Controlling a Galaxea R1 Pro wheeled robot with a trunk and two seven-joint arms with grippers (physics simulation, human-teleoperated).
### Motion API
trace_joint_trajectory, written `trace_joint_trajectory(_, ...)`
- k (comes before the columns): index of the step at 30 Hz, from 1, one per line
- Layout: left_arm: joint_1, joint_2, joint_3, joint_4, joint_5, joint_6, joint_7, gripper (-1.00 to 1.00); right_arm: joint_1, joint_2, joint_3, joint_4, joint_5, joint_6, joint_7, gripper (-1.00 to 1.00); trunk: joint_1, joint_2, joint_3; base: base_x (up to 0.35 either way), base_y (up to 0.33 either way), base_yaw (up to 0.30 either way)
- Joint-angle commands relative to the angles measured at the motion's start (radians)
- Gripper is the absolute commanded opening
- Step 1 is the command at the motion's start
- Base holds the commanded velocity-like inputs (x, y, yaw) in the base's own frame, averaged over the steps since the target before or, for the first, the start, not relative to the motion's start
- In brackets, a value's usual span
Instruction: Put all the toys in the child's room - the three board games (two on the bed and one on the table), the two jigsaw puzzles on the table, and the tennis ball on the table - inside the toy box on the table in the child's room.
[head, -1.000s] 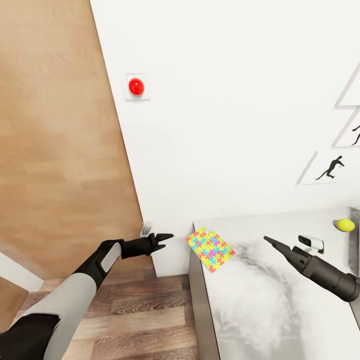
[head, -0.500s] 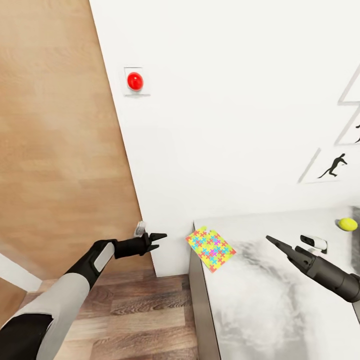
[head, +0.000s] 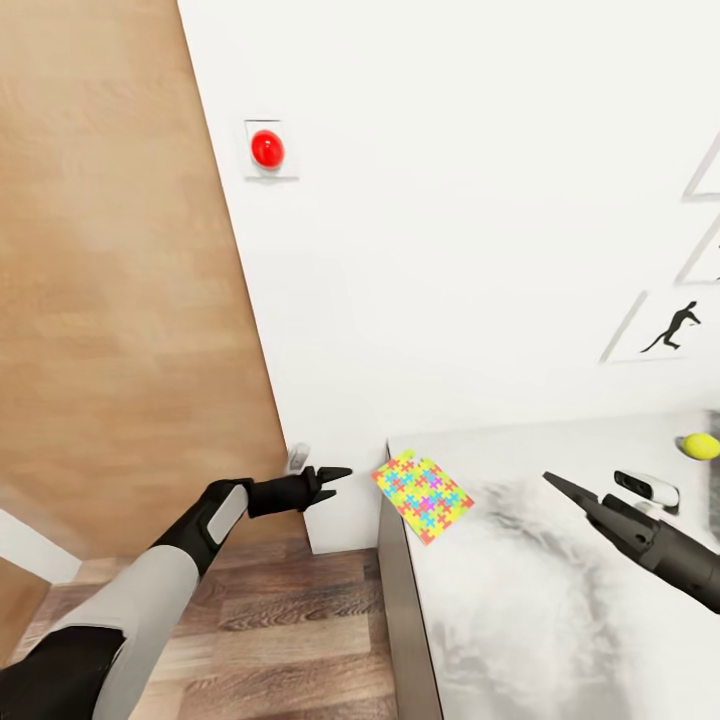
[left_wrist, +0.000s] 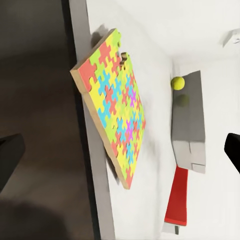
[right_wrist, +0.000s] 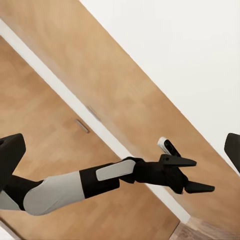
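puzzles: i count one bright jigsaw-pattern flat box (head: 421, 496), overhanging the light-grey table (head: 520, 600) corner.
balls: one small yellow-green tennis ball (head: 701, 446), far along.
left gripper (head: 334, 480): fingers spread, off the table edge.
right gripper (head: 556, 484): fingers spread, over the table.

Both hands (head: 335, 478) (head: 556, 484) outstretched, fingers apart.

White wall (head: 450, 250) with red round button (head: 267, 149), wooden door (head: 110, 280), wood-plank floor (head: 290, 640), black silhouette picture (head: 675, 328).
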Motion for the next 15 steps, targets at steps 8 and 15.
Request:
trace_joint_trajectory(8,-0.001,-0.007,-0.001,0.0,0.006,0.003,-0.001,1.0,0.005,0.003,-0.016,-0.006,-0.003,0.01,0.013,1.0,0.031,-0.057,-0.026,0.0,0.0,0.0)
trace_joint_trajectory(15,-0.001,-0.004,-0.001,0.0,0.007,0.004,-0.008,1.0,0.006,0.004,-0.017,-0.007,-0.003,0.01,0.016,1.0,0.058,-0.106,-0.048,0.0,0.0,0.0)
